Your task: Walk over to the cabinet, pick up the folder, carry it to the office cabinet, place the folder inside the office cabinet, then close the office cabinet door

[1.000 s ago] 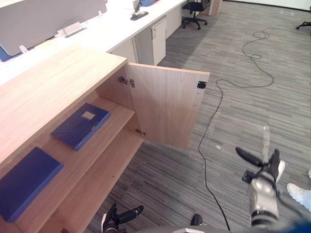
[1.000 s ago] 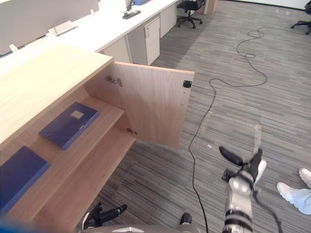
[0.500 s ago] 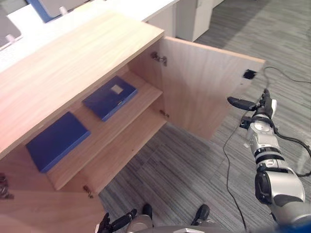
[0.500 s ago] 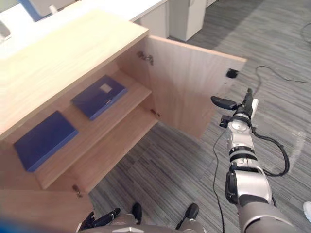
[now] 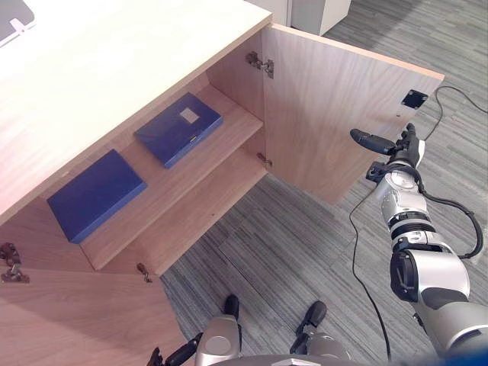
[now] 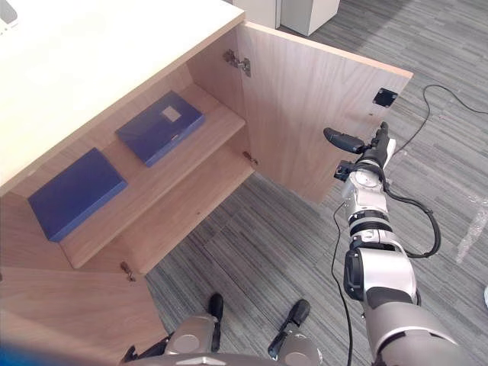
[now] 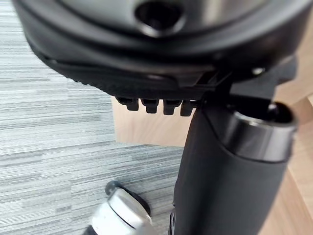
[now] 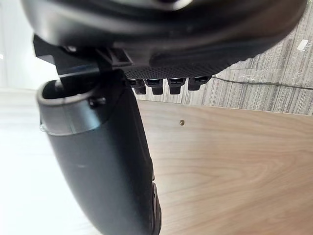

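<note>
Closing looks to be the step in hand: the labelled folder [image 5: 179, 130] is lying flat on the upper shelf [image 5: 238, 126] of the office cabinet [image 5: 114, 69], toward 11 o'clock, with a plain folder [image 5: 95, 194] lying apart from it at 9 o'clock, and neither hand is holding anything. The right hand [image 5: 400, 151] is reaching out at 2 o'clock, just before the inner face of the door [image 5: 328, 114] near its free edge; its fingers [image 5: 412, 136] are pointing straight up and its thumb is sticking out wide toward 9 o'clock. I cannot tell whether it is touching the wood. To do this well, the hand is probably needing to slip round the free edge to the outer face, then push with flat fingers toward 8 o'clock, pulling away before the black catch plate [image 5: 414, 98] is meeting the frame. The left hand [image 5: 177, 355] is hanging low at 7 o'clock, fingers loosely straight. A second door [image 5: 76, 320] is standing open at 8 o'clock, away from the swing, and neither folder seems to be jutting past the shelf front.
</note>
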